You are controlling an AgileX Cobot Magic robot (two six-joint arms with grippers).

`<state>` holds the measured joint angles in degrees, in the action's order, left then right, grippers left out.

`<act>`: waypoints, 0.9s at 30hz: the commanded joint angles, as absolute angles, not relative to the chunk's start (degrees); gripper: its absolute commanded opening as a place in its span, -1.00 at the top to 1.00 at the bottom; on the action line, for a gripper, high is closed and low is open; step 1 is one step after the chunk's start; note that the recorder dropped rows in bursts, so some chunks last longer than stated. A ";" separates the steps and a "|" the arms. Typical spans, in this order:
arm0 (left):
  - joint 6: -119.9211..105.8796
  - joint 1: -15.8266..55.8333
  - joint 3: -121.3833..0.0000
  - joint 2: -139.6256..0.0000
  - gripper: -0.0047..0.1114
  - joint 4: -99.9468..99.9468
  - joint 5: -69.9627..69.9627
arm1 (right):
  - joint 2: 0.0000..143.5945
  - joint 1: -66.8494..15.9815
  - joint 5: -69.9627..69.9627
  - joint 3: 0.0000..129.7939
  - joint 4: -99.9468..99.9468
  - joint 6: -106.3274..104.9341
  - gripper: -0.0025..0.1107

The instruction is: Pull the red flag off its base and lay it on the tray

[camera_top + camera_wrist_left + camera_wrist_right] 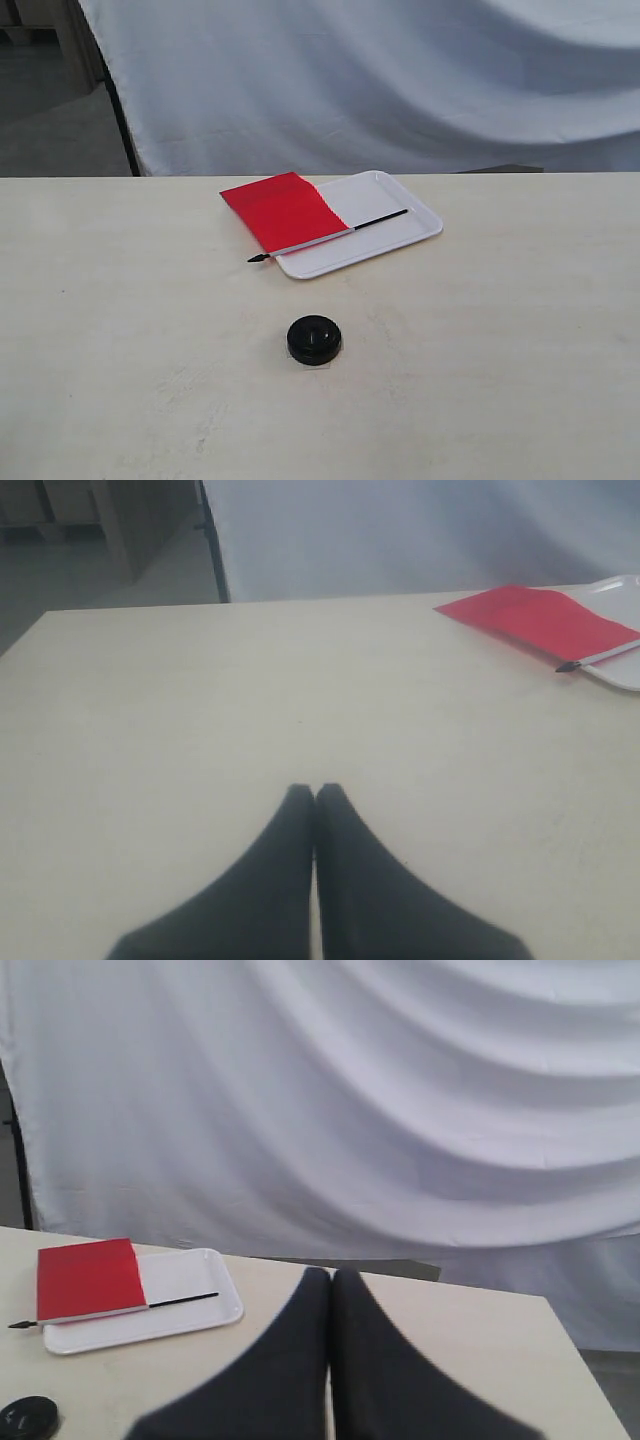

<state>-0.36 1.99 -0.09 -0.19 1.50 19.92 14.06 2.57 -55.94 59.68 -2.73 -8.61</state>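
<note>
1 red flag (285,212) on tray (385,195)

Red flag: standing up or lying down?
Lying down: red cloth flag rests flat across the white plastic tray, out of the round black base.

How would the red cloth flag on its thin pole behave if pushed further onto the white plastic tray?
The red cloth flag looks thin, so probably light and easy to slide. Its cloth overhangs the glossy white plastic tray, so it would likely bunch rather than push stiffly. The thin pole might roll.
</note>
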 commanded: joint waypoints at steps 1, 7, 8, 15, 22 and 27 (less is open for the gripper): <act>0.00 1.87 0.00 0.00 0.92 1.65 19.66 | 5.53 2.44 -53.86 53.52 0.61 -8.82 0.97; 0.00 1.87 0.00 0.00 0.92 1.65 19.66 | 0.00 2.44 -50.86 45.85 0.61 -8.85 0.97; 0.00 1.87 0.00 0.00 0.92 1.65 19.66 | 0.00 1.91 -51.64 45.73 0.46 -8.85 0.97; 0.00 1.87 0.00 0.00 0.92 1.65 19.66 | 0.00 0.94 -45.13 43.75 -0.64 -8.60 0.97; 0.00 1.87 0.00 0.00 0.92 1.65 19.66 | 0.00 0.94 -41.33 40.21 -0.64 -8.60 0.97; 0.00 1.87 0.00 0.00 0.92 1.65 19.66 | 0.00 0.94 -27.56 28.88 -1.49 -8.60 0.97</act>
<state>-0.36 1.99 -0.09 -0.19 1.50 19.92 0.17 1.07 -35.30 34.39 -1.00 -8.61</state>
